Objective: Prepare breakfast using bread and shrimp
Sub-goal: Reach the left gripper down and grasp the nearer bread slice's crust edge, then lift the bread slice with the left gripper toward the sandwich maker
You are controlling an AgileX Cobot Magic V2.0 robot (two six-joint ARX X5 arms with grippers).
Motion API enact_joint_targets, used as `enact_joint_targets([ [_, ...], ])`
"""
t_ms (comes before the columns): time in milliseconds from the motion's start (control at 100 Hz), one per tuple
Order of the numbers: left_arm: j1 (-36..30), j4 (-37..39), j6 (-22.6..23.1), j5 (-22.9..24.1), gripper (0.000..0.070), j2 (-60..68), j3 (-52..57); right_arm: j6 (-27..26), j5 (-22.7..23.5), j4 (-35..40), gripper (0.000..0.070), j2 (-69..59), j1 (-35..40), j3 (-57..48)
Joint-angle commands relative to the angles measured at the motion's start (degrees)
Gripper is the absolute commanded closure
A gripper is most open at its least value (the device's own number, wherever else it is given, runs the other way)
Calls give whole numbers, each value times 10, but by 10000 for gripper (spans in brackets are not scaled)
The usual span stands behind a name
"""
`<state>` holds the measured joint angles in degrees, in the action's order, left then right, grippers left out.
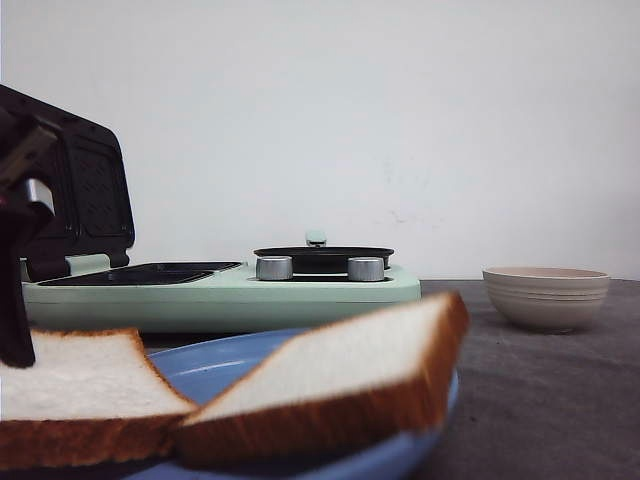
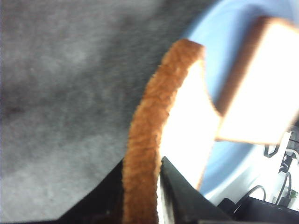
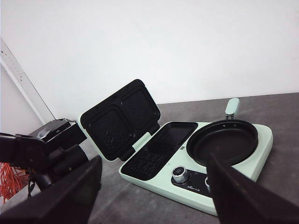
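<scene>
Two slices of bread lie on a blue plate (image 1: 215, 365) close to the front camera: a left slice (image 1: 80, 385) and a right slice (image 1: 340, 375) that leans over it. My left gripper (image 1: 15, 340) is at the left slice's outer edge. In the left wrist view the left gripper (image 2: 143, 161) is shut on that slice's (image 2: 184, 116) brown crust, with the second slice (image 2: 266, 84) and the plate (image 2: 219, 37) beyond. My right gripper (image 3: 154, 200) is open and empty, raised over the table in front of the sandwich maker. No shrimp shows.
A mint-green sandwich maker (image 1: 230, 285) stands behind the plate with its black lid (image 1: 85, 195) open and a black pan (image 1: 322, 256) on its right half; it also shows in the right wrist view (image 3: 187, 154). A beige ribbed bowl (image 1: 546, 297) stands at the right.
</scene>
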<state>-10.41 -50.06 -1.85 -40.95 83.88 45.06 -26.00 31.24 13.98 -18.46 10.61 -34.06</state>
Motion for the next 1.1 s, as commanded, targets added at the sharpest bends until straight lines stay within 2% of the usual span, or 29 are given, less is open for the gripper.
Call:
enact_joint_targets([
  [0, -1, 0, 4, -1, 700, -8, 3, -6, -4, 0, 261, -2, 2, -8],
  [120, -1, 6, -9, -20, 700, -44, 6, -5, -15, 3, 261, -2, 2, -8],
  [460, -1, 18, -42, -25, 700, -128, 43, 1, -17, 15, 261, -2, 2, -8],
  [750, -3, 117, -139, -49, 700, -158, 89, 8, -29, 15, 261, -2, 3, -8],
  [1010, -6, 276, -264, -3, 700, -151, 158, 13, -34, 15, 261, -2, 2, -8],
  [1090, -6, 305, -283, 25, 700, -141, 188, 16, -45, 16, 261, -2, 2, -8],
])
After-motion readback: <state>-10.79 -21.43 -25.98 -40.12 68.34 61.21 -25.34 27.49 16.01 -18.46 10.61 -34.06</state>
